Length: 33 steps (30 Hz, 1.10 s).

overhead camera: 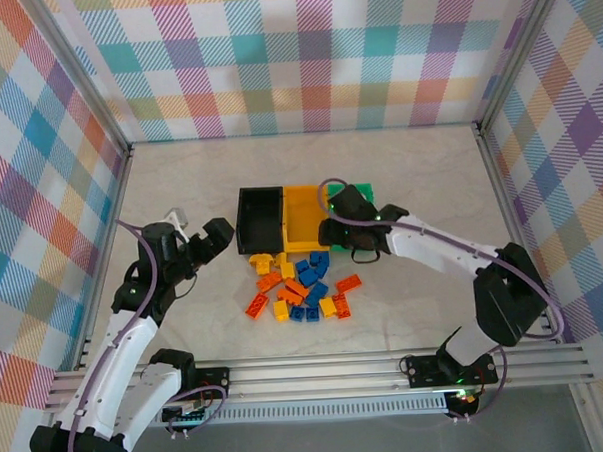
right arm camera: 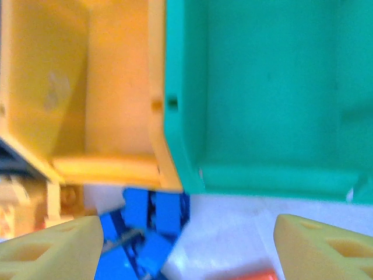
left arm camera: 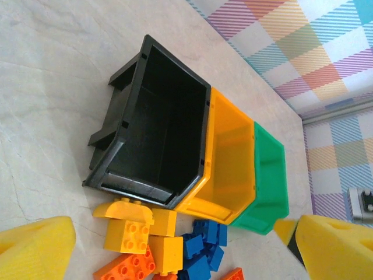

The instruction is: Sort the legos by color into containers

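Observation:
The containers stand in a row mid-table: black (overhead camera: 260, 218), yellow-orange (overhead camera: 303, 218) and green (overhead camera: 364, 192). No brick shows inside the black bin (left arm camera: 163, 122), the yellow-orange one (right arm camera: 87, 76) or the green one (right arm camera: 262, 87). The legos (overhead camera: 299, 286), in yellow, orange-red and blue, lie in a loose pile just in front of the bins. My left gripper (overhead camera: 214, 240) hovers left of the pile, open and empty, with yellow bricks (left arm camera: 129, 233) ahead. My right gripper (overhead camera: 340, 232) hangs open over the green bin's front edge, above blue bricks (right arm camera: 154, 213).
Checkered walls and aluminium rails (overhead camera: 318, 370) bound the marble-look table (overhead camera: 419, 171). Bare table lies behind the bins and to both sides. The right arm (overhead camera: 453, 254) reaches in from the lower right, crossing the table right of the pile.

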Available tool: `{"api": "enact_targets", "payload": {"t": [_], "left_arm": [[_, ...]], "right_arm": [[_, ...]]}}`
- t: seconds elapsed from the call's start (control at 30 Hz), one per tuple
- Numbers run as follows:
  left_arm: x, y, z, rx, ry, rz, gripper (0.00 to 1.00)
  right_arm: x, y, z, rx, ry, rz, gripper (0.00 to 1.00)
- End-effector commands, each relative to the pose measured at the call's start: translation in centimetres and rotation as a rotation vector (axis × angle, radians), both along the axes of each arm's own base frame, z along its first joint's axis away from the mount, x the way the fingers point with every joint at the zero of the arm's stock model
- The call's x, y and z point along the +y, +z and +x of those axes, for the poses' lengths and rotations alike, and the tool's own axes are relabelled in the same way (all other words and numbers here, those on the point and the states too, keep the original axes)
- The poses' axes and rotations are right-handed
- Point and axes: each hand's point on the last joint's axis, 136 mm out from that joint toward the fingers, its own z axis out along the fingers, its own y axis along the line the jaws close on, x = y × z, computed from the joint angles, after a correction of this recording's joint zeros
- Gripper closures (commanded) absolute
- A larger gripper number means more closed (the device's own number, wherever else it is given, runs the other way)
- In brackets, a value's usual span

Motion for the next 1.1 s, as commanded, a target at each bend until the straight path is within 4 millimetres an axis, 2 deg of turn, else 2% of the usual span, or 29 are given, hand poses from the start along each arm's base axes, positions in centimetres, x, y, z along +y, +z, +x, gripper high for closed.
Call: {"api": "enact_targets", "payload": {"t": [0.0, 0.17, 0.27, 0.37, 0.47, 0.63, 0.83, 1.07], "left_arm": [[-1.1, -0.4, -0.8, 0.005, -0.059, 0.000, 0.03], [-1.3, -1.3, -1.0, 0.024, -0.077, 0.011, 0.02], [-1.5, -1.7, -1.1, 0.030, -0.083, 0.008, 0.02], [-1.5, -2.1, -1.1, 0.034, -0.084, 0.010, 0.01], [-1.5, -2.3, -1.1, 0.039, -0.084, 0.012, 0.01], [-1.3, -2.7, -1.3, 0.052, -0.077, 0.019, 0.01], [-1.0, -3.0, -1.7, 0.060, -0.066, 0.031, 0.00], [-0.9, -2.9, -1.6, 0.056, -0.064, 0.030, 0.00]], "right_arm": [[-0.4, -2.8, -5.2, 0.136, 0.121, -0.047, 0.23], [0.0, -5.2, -12.7, 0.231, 0.318, -0.100, 0.24], [0.2, -5.7, -15.4, 0.235, 0.381, -0.106, 0.25], [0.6, -6.0, -16.7, 0.217, 0.436, -0.123, 0.25], [0.8, -6.7, -17.0, 0.219, 0.467, -0.161, 0.25], [1.4, -8.0, -15.9, 0.197, 0.465, -0.224, 0.28], [0.9, -9.6, -14.8, 0.191, 0.451, -0.322, 0.34], [0.6, -10.2, -13.9, 0.167, 0.434, -0.380, 0.42]]}}
